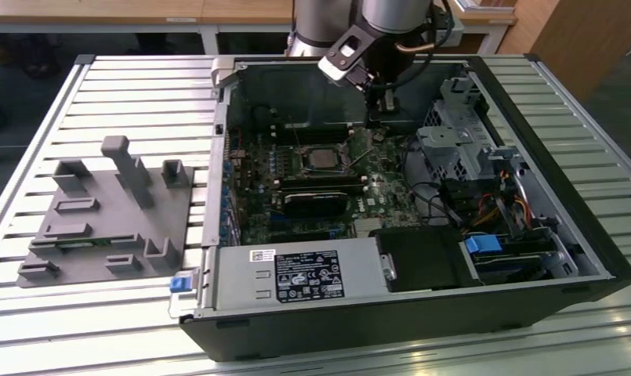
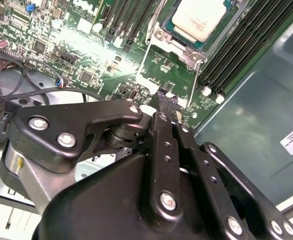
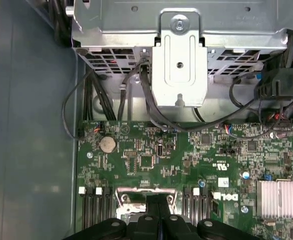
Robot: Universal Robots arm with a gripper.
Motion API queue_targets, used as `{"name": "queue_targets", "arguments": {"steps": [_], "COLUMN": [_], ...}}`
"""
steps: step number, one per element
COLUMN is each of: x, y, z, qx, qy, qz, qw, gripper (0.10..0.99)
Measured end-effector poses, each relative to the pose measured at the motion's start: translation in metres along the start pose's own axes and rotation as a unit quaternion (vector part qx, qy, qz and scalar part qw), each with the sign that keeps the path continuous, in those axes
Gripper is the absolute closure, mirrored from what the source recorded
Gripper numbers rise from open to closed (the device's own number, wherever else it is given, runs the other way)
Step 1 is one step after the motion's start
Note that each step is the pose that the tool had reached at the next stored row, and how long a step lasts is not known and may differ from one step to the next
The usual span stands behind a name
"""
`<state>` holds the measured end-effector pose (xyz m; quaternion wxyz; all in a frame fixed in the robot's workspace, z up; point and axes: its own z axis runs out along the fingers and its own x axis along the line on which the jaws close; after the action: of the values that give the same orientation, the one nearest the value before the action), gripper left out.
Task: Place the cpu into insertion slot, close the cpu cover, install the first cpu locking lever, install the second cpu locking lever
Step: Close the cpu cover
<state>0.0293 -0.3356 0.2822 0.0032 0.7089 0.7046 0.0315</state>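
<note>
1. CPU [image 2: 199, 17] sits in the slot [image 1: 300, 157] on the green board [image 3: 151, 160]. The board lies inside an open black case [image 1: 566, 196] on a slatted metal table [image 1: 117, 86]. Wooden furniture [image 1: 566, 31] and white table legs stand behind it.
2. In the exterior view, a grey moulded fixture [image 1: 106, 219] with upright pegs rests on the table, to the left of the case.
3. The CPU's top is flat, square, dull silver-grey. The cover [image 2: 179, 42], a thin silvery frame, lies flat around it.
4. The gripper [image 2: 164, 100] is black and jointed, studded with bright screws. It reaches down just beside the slot with its fingers pressed together. It is hard to tell whether they pinch anything.
5. Two thin wire levers [image 2: 193, 80] run from the slot's sides toward the fingertips, and one ends right next to them.
6. Long black memory slots [image 2: 236, 45] flank the slot on both sides.
7. In the first wrist view there is one perforated steel cage [image 3: 181, 65], with black cables [image 3: 146, 100] looping under it. Also visible there are one round coin cell [image 3: 107, 144] and one finned heatsink [image 3: 281, 197].
8. One grey power supply [image 1: 294, 274] sits at the case's near edge.
</note>
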Motion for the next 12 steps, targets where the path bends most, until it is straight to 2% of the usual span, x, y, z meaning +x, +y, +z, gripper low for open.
{"name": "queue_targets", "arguments": {"steps": [12], "x": [0.0023], "y": [0.012], "z": [0.0155], "qx": [0.0012], "qy": [0.0], "qz": [-0.001], "qw": [1.0], "gripper": [0.98]}}
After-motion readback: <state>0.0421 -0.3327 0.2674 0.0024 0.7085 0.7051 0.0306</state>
